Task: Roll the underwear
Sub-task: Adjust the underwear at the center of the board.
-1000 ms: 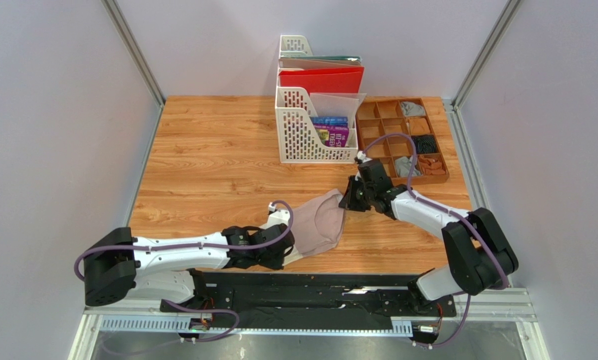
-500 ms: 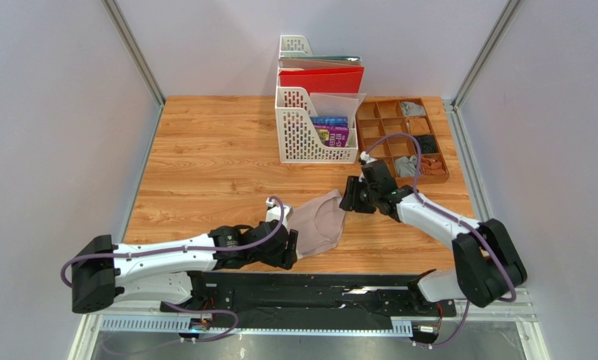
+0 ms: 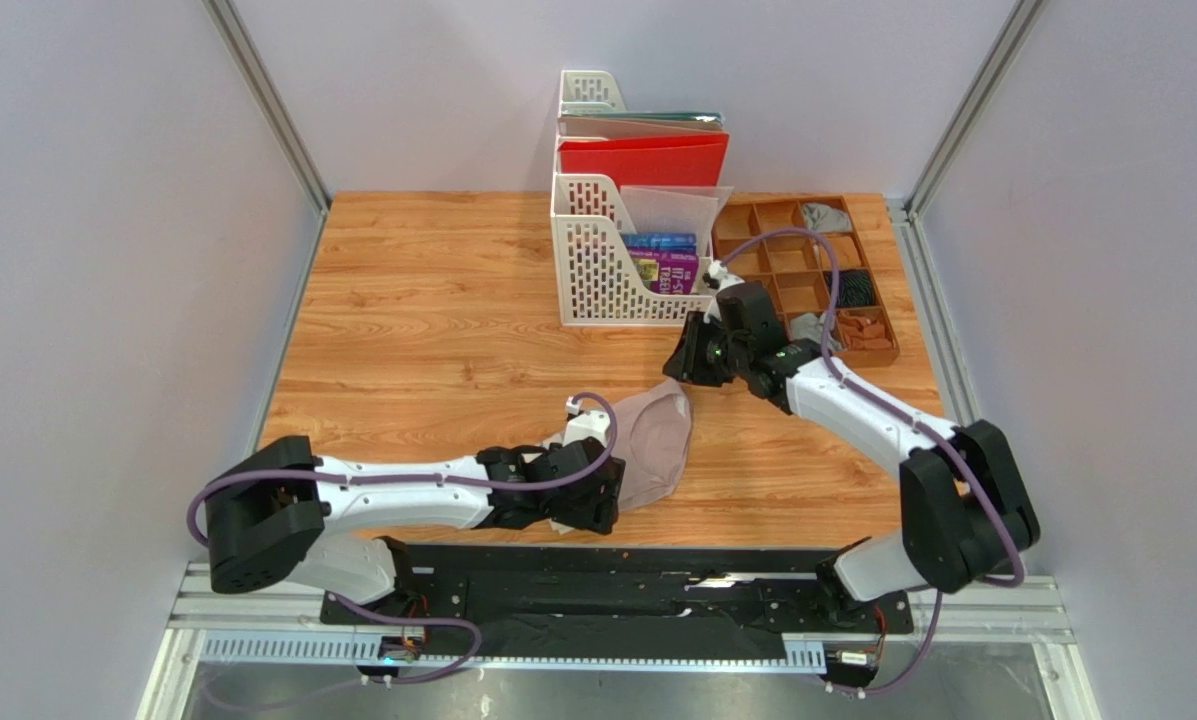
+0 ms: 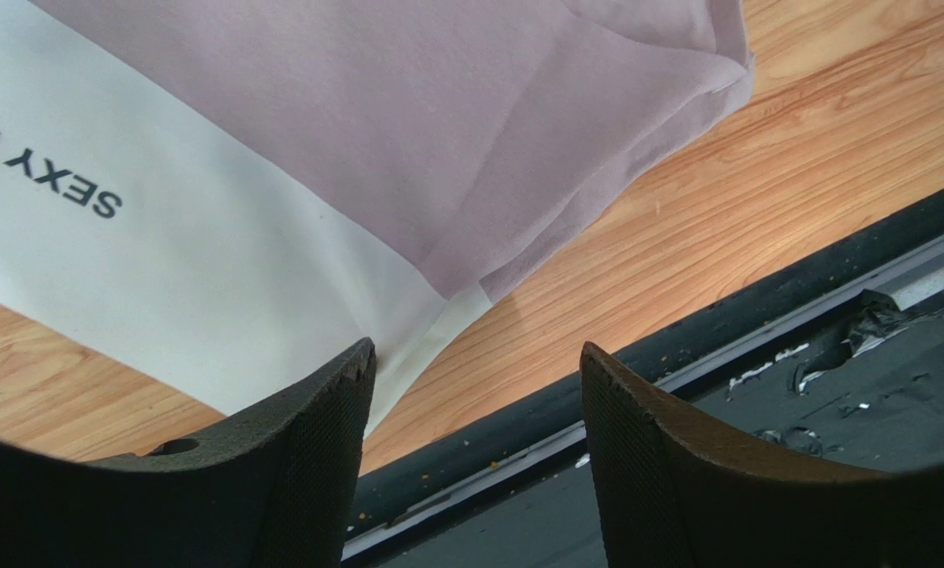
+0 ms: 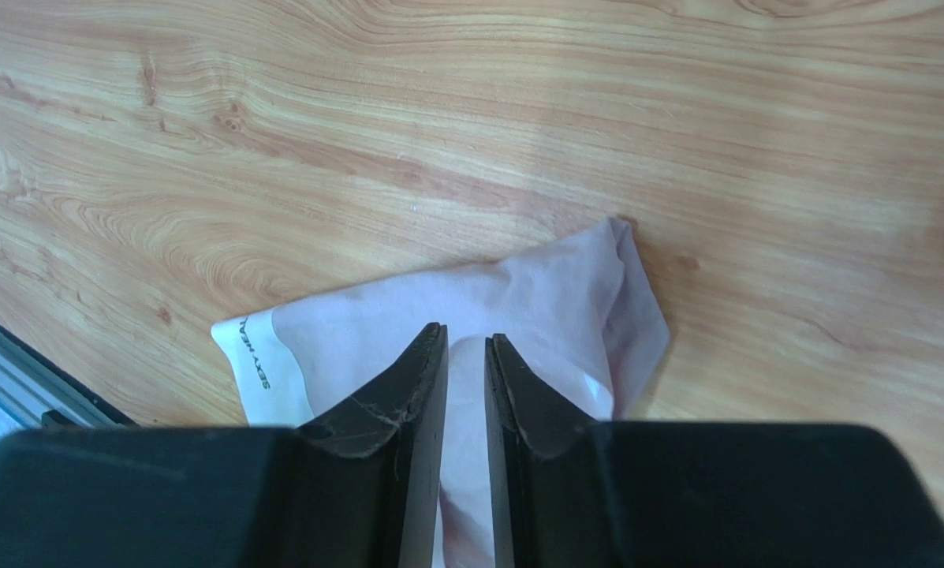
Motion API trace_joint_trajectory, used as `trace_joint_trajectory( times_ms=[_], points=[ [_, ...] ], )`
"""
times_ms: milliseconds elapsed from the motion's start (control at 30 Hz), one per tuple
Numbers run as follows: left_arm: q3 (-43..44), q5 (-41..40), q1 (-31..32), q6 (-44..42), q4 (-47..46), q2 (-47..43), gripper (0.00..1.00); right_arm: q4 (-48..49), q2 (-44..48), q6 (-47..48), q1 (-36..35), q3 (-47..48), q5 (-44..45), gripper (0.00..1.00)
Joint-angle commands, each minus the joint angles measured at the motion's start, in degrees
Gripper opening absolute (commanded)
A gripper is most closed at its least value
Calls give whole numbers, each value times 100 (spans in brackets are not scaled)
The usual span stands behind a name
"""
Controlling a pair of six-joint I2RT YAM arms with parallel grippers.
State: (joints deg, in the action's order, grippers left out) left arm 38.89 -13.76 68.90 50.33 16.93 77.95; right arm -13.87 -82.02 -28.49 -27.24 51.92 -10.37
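Note:
The pale pinkish-beige underwear (image 3: 652, 432) lies folded on the wooden table near its front edge. Its cream band (image 4: 180, 272) carries dark lettering. My left gripper (image 3: 604, 488) sits low at the garment's near-left corner. It is open (image 4: 474, 355), with nothing between its fingers; the band's corner lies just beyond the left fingertip. My right gripper (image 3: 682, 360) hovers behind the garment, apart from it. Its jaws (image 5: 466, 336) stand a narrow gap apart with nothing in them, and the underwear (image 5: 524, 296) shows below. No grey garment lies on the open tabletop.
A white file rack (image 3: 634, 278) with a red folder (image 3: 643, 158) stands at the back, just behind my right gripper. A wooden compartment tray (image 3: 809, 360) with several small cloth rolls is to its right. The black base rail (image 4: 702, 343) runs along the table's front edge.
Both grippers let go of the underwear. The left arm slid right along the front edge and its jaws opened. The right gripper pulled back toward the rack. The garment lies about as spread as before.

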Motion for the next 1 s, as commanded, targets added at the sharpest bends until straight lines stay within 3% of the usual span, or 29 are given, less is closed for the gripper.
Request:
trace_joint_trajectory(
  times_ms=[0,800,967],
  points=[
    [-92,84,-9,240,-366,62,69,551,-525,-104,-18,266,-492,22],
    [-137,207,79,355,-401,352,69,587,-2186,230,264,521,246,16],
    [153,-204,79,136,-68,151,75,482,-2240,291,264,389,544,15]
  ],
)
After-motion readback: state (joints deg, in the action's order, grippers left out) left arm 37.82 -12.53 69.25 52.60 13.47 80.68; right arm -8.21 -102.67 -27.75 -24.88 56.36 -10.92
